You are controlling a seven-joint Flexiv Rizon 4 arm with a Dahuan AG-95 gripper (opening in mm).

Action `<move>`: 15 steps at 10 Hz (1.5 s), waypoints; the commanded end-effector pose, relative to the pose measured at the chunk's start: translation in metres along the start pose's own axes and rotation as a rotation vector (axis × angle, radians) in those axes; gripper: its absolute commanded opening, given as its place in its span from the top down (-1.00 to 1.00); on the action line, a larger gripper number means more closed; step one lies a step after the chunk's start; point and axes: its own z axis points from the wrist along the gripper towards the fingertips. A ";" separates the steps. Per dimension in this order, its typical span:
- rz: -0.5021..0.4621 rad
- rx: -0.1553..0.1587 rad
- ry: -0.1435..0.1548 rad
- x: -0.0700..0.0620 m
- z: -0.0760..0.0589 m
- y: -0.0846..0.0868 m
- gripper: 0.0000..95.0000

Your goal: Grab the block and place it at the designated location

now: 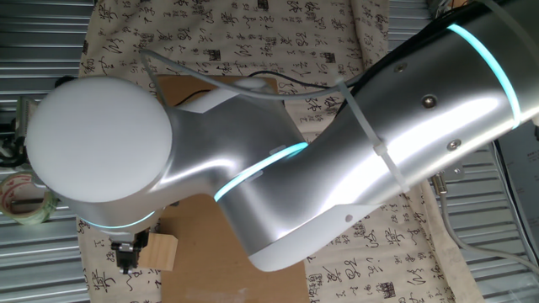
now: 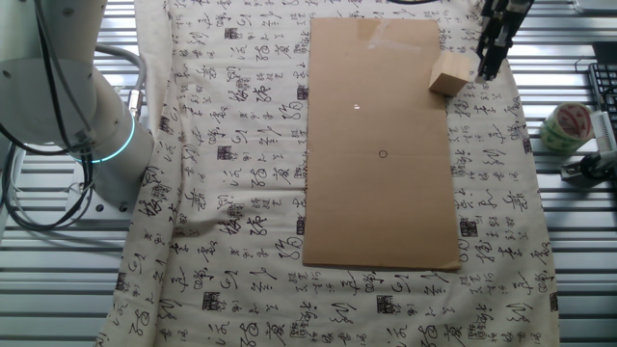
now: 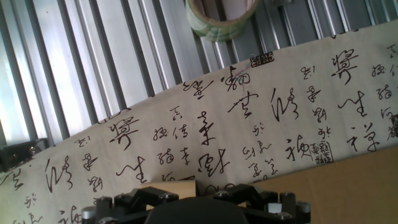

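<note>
The block (image 2: 450,73), a pale tan wooden cube, sits on the brown cardboard sheet (image 2: 381,193) near its far right corner. It also shows in one fixed view (image 1: 160,250) and at the bottom edge of the hand view (image 3: 168,188). My gripper (image 2: 490,67) hangs just beside the block, on its outer side, with its jaws apart and nothing between them. It is higher than the block in one fixed view (image 1: 126,257). In the hand view (image 3: 198,200) the block lies off to the left finger's side. The designated location (image 2: 383,154), a tiny black ring, is drawn mid-sheet.
A tape roll (image 2: 567,127) lies on the metal slats right of the cloth; it also shows in the hand view (image 3: 221,15). The printed cloth (image 2: 231,145) covers the table. The arm's base (image 2: 87,116) stands at the left. The arm's body (image 1: 278,168) blocks most of one fixed view.
</note>
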 end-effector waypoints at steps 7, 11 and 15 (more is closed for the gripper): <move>-0.014 -0.002 0.002 0.000 0.000 0.000 -1.00; -0.003 -0.001 -0.002 0.000 0.000 0.000 -1.00; 0.014 0.001 0.001 0.000 0.000 0.000 -1.00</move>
